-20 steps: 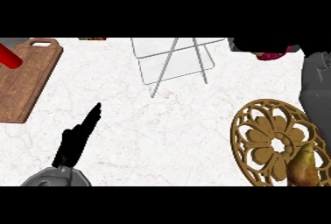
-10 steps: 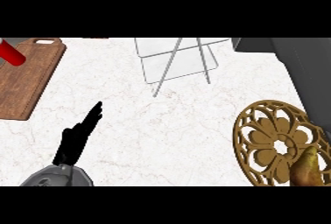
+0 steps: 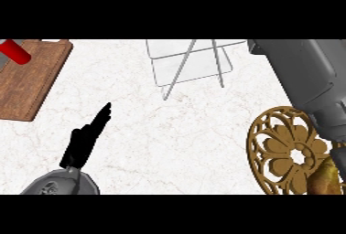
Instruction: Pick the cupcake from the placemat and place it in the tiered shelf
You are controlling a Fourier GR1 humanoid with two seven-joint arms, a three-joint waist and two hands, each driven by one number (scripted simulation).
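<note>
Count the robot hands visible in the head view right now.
1. The left robot hand shows at lower left over the counter, fingers straight. The right forearm crosses the right side above the gold placemat, but its hand is out of frame, so it may be hidden.

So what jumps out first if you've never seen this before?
Probably the ornate gold placemat at the lower right, with a brown pear at its edge and a big grey forearm sweeping over it from the upper right. Then the left robot hand, black with straight fingers, at lower left. A wire tiered shelf stands at top centre.
</note>
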